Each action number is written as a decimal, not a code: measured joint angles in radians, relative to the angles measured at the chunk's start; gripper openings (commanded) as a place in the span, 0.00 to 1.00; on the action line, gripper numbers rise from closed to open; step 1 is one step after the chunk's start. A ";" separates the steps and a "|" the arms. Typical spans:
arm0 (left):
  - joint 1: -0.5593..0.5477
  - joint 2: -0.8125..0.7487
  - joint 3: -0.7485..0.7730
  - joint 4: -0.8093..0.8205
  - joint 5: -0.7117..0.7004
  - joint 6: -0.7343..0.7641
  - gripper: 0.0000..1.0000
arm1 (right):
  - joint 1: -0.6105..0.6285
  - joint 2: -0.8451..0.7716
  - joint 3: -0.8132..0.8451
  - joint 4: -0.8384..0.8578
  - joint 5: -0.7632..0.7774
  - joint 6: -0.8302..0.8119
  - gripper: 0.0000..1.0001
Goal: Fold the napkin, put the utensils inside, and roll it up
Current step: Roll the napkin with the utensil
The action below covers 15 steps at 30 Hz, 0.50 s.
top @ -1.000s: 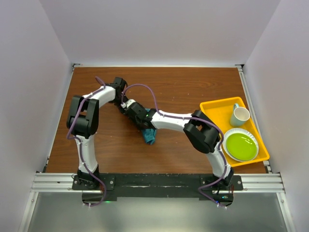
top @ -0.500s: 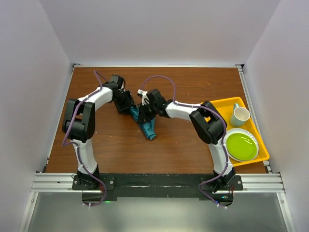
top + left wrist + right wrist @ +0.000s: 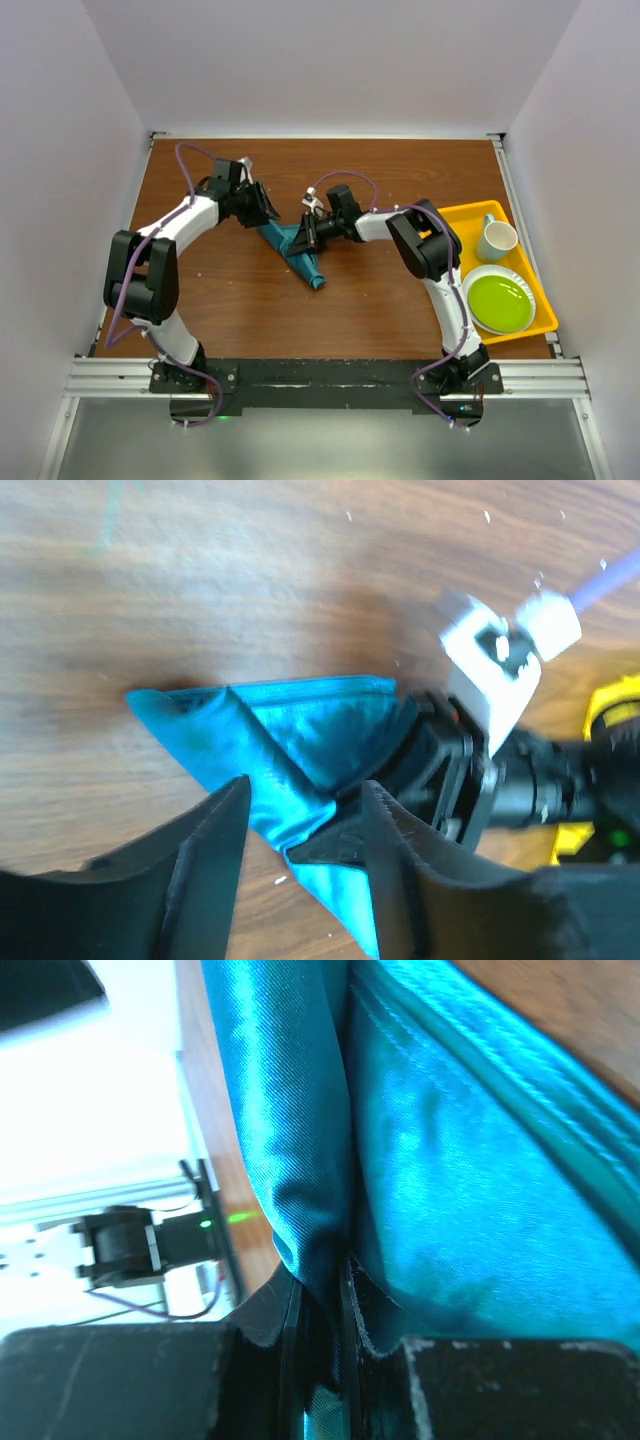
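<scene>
Napkin (image 3: 300, 258): a creased teal wedge in the middle of the worktop (image 3: 400, 170), running from 11 o'clock to 5 o'clock. It is not flat and shows no clean fold.
Changed: within 1 second the tight bunch has been drawn out longer, and the left arm has risen and let go.
Left fingers (image 3: 264, 213): at the napkin's 11 o'clock tip. They have just parted and stand apart with cloth between them, gripping nothing.
Right fingers (image 3: 308, 229): together, clamped on a fold at its 1 o'clock edge.
Spoon: not in view.
Meaning: the cloth is probably being spread. With only 1 hold, the left likely needs a fresh corner grip, so folding looks barely begun.
</scene>
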 measured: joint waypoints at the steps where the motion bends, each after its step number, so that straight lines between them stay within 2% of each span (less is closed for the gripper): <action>1: 0.000 -0.010 -0.035 0.037 0.025 -0.004 0.30 | -0.006 0.008 0.000 0.010 -0.017 0.018 0.10; 9: 0.000 0.000 -0.234 0.334 0.190 -0.102 0.06 | -0.022 0.020 -0.004 0.030 -0.046 0.079 0.20; 12: 0.002 0.038 -0.238 0.378 0.197 -0.103 0.03 | -0.024 0.020 0.003 0.003 -0.047 0.072 0.33; 13: 0.005 0.051 -0.238 0.386 0.197 -0.102 0.02 | -0.024 0.019 0.010 -0.019 -0.049 0.065 0.41; 15: 0.013 0.075 -0.238 0.395 0.197 -0.101 0.00 | -0.025 0.018 0.034 -0.072 -0.057 0.035 0.47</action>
